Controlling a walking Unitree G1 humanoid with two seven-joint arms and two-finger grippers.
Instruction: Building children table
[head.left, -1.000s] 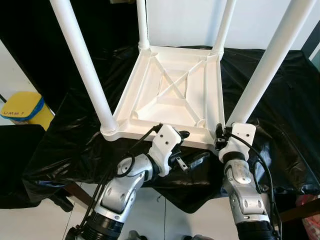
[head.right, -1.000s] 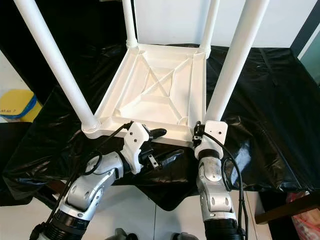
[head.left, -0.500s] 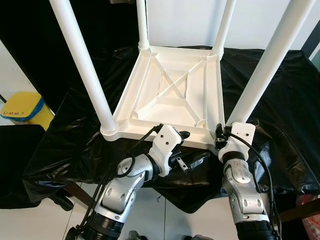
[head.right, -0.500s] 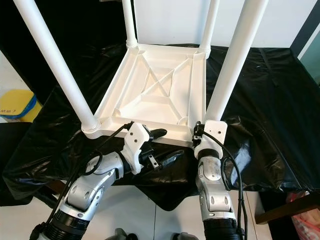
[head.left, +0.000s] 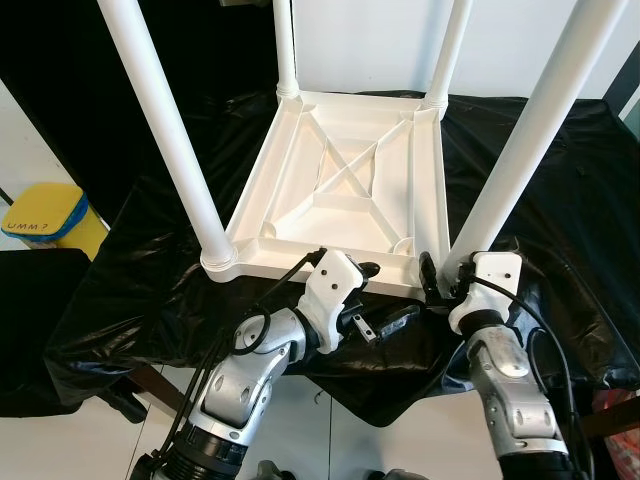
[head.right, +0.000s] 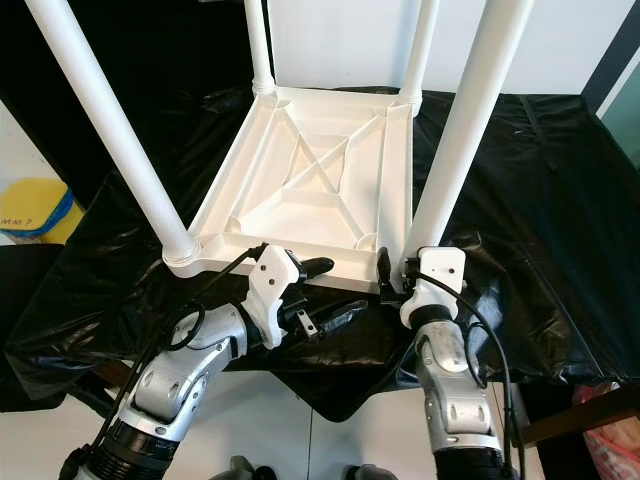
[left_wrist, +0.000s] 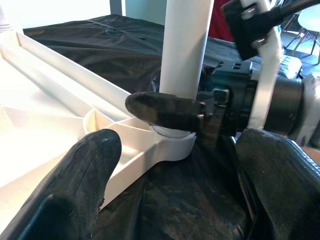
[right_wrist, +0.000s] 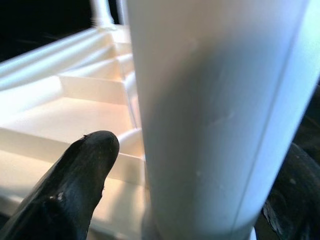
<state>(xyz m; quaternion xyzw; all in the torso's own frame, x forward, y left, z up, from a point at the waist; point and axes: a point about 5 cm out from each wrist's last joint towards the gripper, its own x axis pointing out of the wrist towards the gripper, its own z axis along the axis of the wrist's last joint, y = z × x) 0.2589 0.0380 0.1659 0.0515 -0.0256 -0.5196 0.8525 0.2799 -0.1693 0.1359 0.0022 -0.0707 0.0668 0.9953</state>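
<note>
The white children's table (head.left: 345, 185) lies upside down on the desk's black cover (head.left: 560, 230), four legs pointing up. The right end effector (head.left: 437, 283) sits at the near right leg (head.left: 520, 140), at the table's near edge; its wrist view brings the leg close between two spread black fingers (right_wrist: 75, 175), though contact is hard to judge. The left end effector (head.left: 385, 300) hovers spread just off the near rim, one finger over it. A yellow bin (head.left: 45, 215) stands on the floor, left.
</note>
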